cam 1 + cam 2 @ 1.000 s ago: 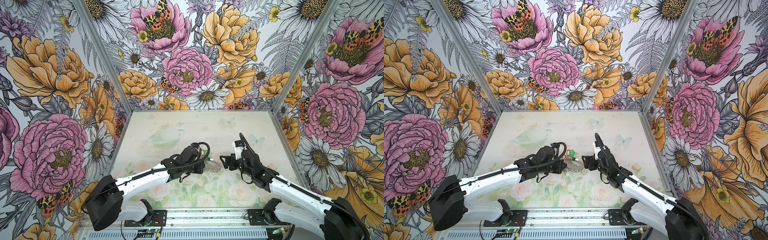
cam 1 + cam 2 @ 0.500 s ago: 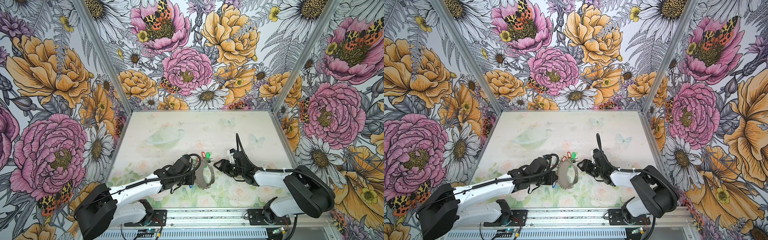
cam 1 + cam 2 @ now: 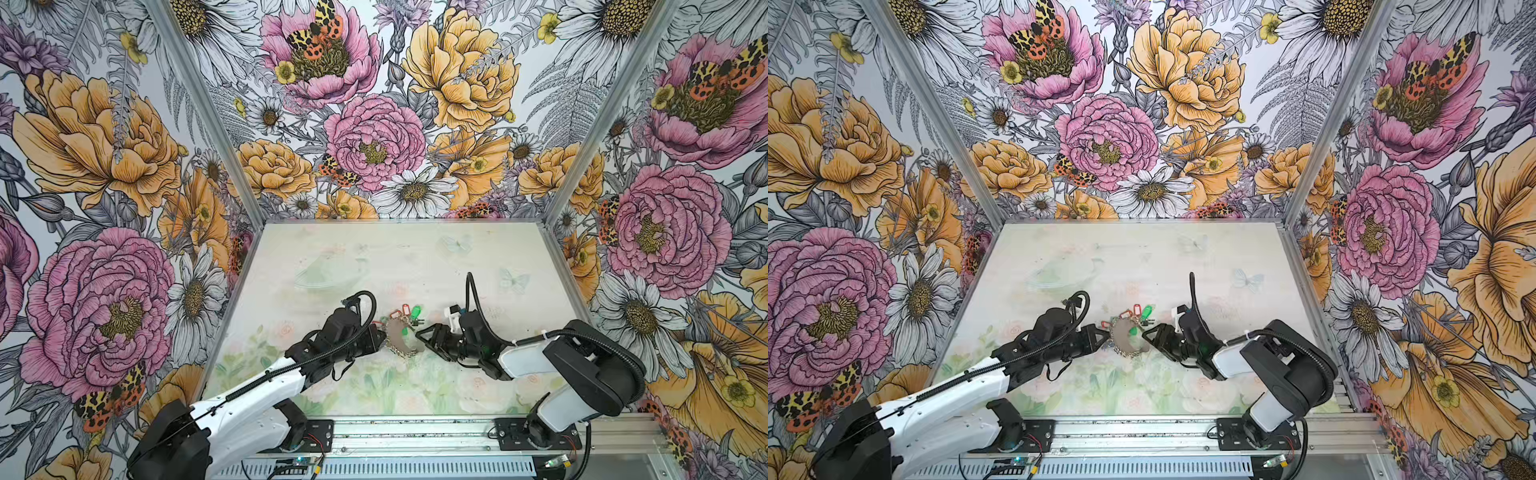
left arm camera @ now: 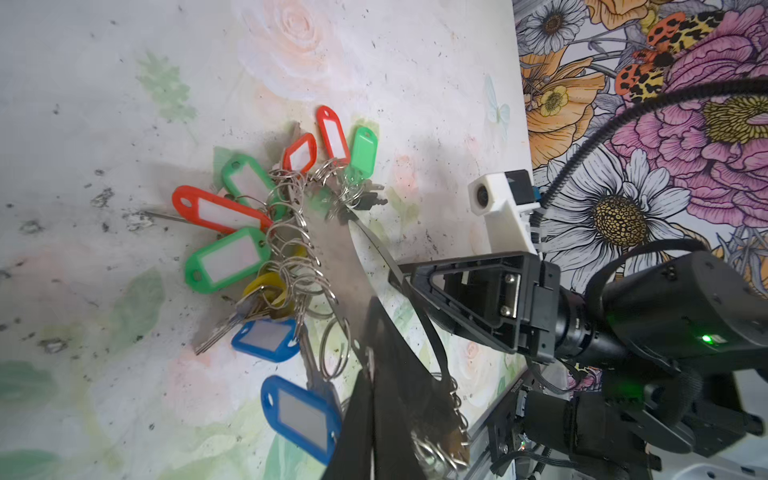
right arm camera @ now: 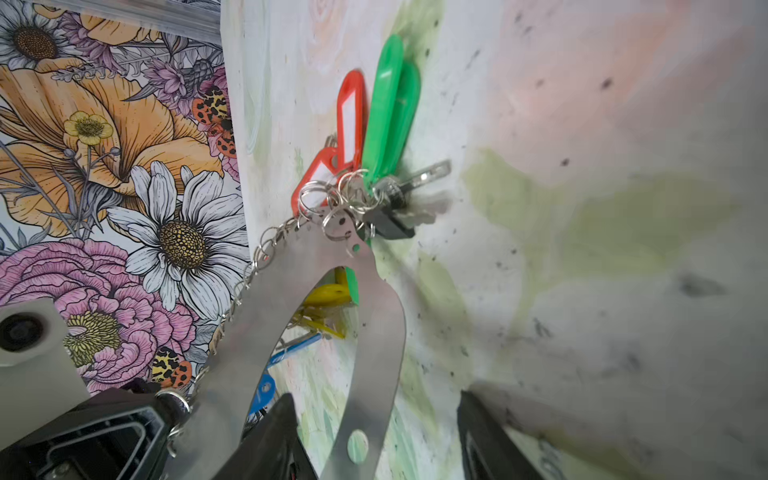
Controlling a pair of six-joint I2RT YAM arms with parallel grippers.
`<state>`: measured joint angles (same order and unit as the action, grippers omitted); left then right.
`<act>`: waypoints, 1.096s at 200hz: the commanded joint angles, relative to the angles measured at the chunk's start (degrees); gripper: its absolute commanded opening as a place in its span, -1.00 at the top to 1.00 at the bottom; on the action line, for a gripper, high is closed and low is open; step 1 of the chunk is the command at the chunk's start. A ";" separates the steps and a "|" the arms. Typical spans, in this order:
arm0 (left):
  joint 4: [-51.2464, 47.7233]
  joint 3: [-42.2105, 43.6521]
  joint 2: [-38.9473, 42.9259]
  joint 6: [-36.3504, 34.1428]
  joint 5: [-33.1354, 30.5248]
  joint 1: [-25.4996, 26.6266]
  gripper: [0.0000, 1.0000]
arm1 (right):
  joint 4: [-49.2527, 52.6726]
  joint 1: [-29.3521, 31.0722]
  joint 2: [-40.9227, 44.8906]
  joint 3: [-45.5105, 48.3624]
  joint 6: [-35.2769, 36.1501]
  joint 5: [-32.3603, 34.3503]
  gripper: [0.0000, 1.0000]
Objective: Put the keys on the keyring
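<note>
- Keyring [image 3: 401, 337] [image 3: 1127, 337]: grey oval band fringed with small silver rings, at lower centre of the frame in both top views. It is raised on edge over the table [image 3: 374, 257], between the two grippers.
- Left gripper [image 3: 380, 337] [image 4: 370, 370]: jaws pressed together, pinching the keyring's rim. Its dark fingers cover part of the band in the left wrist view.
- Right gripper [image 3: 422, 343] [image 5: 374, 411]: jaws spread, one finger on either side of the band's opposite edge. Neither seems to touch it, though the fingers are blurred and cut off by the frame.
- Keys [image 3: 409, 313] [image 4: 224, 259]: red and green tags fan out just above the band in both top views. They are gathered at its fringe and rest on the table.
- Blue tags [image 4: 266, 338] and yellow tag [image 5: 328, 296]: hidden behind the band in both top views, glimpsed through its hole in the right wrist view.
- Dark-headed metal keys [image 5: 390, 224]: blurred, count unclear.
</note>
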<state>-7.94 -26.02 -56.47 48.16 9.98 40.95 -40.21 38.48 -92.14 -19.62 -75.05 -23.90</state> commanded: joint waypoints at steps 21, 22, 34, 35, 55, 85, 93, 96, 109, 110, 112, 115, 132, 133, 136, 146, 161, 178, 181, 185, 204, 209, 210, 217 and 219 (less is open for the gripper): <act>2.25 -0.58 0.38 0.88 1.18 -0.37 1.00 | -25.12 2.03 -14.11 2.42 -12.32 -2.06 0.07; 2.20 -0.55 0.39 0.84 1.23 -0.35 1.00 | -25.72 2.08 -14.47 2.45 -12.45 -2.05 0.08; 1.51 -0.13 0.16 0.80 1.13 -0.35 1.00 | -31.87 2.40 -18.50 2.76 -15.07 -1.69 0.23; 1.48 -0.15 0.10 0.80 1.11 -0.35 1.00 | -32.17 2.44 -18.73 2.79 -15.19 -1.68 0.24; -0.66 -0.07 -0.47 -0.35 0.83 -0.32 1.00 | -34.50 2.68 -20.89 3.39 -16.27 -0.60 0.38; -2.60 -0.17 -1.58 -1.94 0.61 -0.26 1.00 | -34.08 2.48 -19.22 3.94 -16.01 0.49 0.55; -2.60 -0.17 -2.02 -2.20 0.57 -0.26 1.00 | -34.24 2.53 -19.22 3.72 -16.01 0.50 0.61; -2.61 -0.17 -2.17 -2.34 0.61 -0.19 1.00 | -34.17 2.45 -19.22 3.71 -16.01 0.56 0.63; -3.05 -0.24 -3.03 -2.91 0.44 -0.13 1.00 | -34.24 2.43 -18.99 3.82 -15.76 0.87 0.75; -3.14 -0.25 -3.12 -2.99 0.42 -0.11 1.00 | -34.24 2.41 -18.97 3.81 -15.71 0.92 0.76; -3.24 -0.26 -3.25 -3.10 0.33 -0.09 1.00 | -34.24 2.33 -18.89 3.89 -15.67 1.02 0.78; -3.46 -0.26 -3.34 -3.30 0.24 -0.04 1.00 | -34.22 2.29 -18.75 4.02 -15.58 1.08 0.81; -5.01 -0.64 -3.98 -4.59 -0.68 0.32 1.00 | -34.14 1.66 -17.66 4.60 -14.70 1.48 0.93; -5.04 -0.76 -4.04 -4.67 -0.76 0.25 1.00 | -34.15 1.67 -17.60 4.64 -14.65 1.48 0.94; -5.43 -0.90 -4.19 -4.99 -0.95 0.26 0.99 | -34.11 1.50 -17.41 4.77 -14.43 1.48 0.98; -6.95 -1.77 -4.77 -6.15 -1.95 0.44 0.91 | -33.92 1.05 -16.82 5.09 -13.79 1.75 1.00; -9.57 -3.72 -5.67 -8.10 -3.71 0.55 0.79 | -32.97 0.68 -15.87 4.99 -12.43 1.45 1.00; -12.36 -6.10 -6.22 -10.36 -5.95 0.63 0.62 | -27.94 0.24 -13.10 4.39 -10.13 0.90 1.00; -12.83 -6.48 -6.21 -10.71 -6.45 0.62 0.60 | -26.25 0.22 -12.21 4.24 -9.22 0.92 1.00; -13.49 -7.01 -6.12 -11.21 -7.20 0.57 0.56 | -23.60 0.11 -10.88 4.05 -8.05 1.08 1.00; -16.33 -8.59 -4.29 -13.15 -11.75 0.22 0.42 | -2.03 0.14 0.66 0.96 0.80 2.84 1.00; -16.84 -8.77 -3.50 -13.50 -12.94 -0.15 0.39 | 6.66 0.30 4.47 -0.78 4.32 4.29 1.00; -16.88 -8.78 -3.31 -13.51 -13.22 -0.20 0.39 | 8.45 0.34 5.24 -1.00 5.10 4.65 1.00; -17.32 -8.74 -2.03 -13.99 -14.39 -0.78 0.37 | 20.74 0.60 10.13 -4.20 10.76 7.96 1.00; -17.42 -8.71 -1.60 -14.11 -14.68 -1.05 0.36 | 24.00 0.78 11.78 -5.15 12.44 8.97 1.00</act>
<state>-21.58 -33.30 -61.56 37.67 2.87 41.58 -51.79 38.94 -93.69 -17.47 -80.03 -22.22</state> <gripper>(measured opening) 0.305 0.047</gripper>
